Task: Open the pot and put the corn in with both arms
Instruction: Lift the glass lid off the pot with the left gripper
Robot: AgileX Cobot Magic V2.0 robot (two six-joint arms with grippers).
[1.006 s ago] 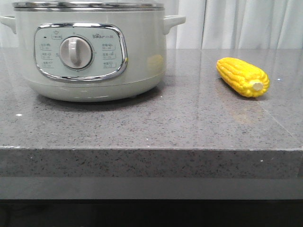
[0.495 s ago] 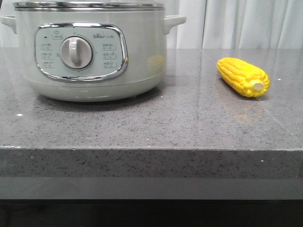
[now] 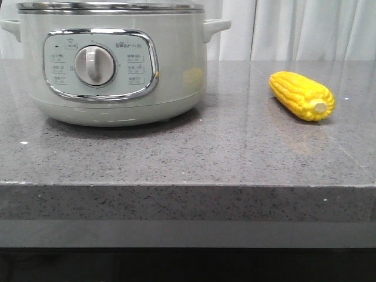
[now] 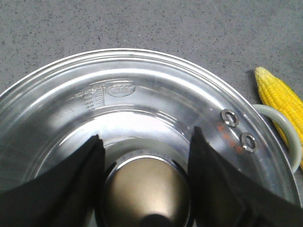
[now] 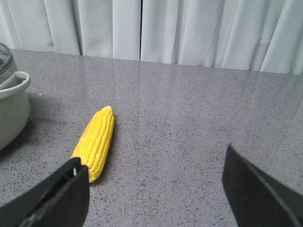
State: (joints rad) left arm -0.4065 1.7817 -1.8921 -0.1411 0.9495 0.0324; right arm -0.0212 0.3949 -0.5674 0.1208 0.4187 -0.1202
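Pot (image 3: 117, 64): left on counter (image 3: 188, 153), lid (image 4: 142, 109) on. Corn (image 3: 301, 95): lying on counter, well right of pot. Left gripper (image 4: 144, 156): spread, straddling lid knob (image 4: 147, 194). Right gripper (image 5: 156, 189): spread wide, above counter near corn.

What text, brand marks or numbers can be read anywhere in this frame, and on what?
"Bear": small brand mark on the chrome-framed control panel of the pale grey-green round cooker pot; the characters after it are unreadable.
Labels around the round dial: too small to read.
Stamped scale and oval mark on the steel-rimmed glass lid: blurred, unreadable.
Yellow corn cob: none.
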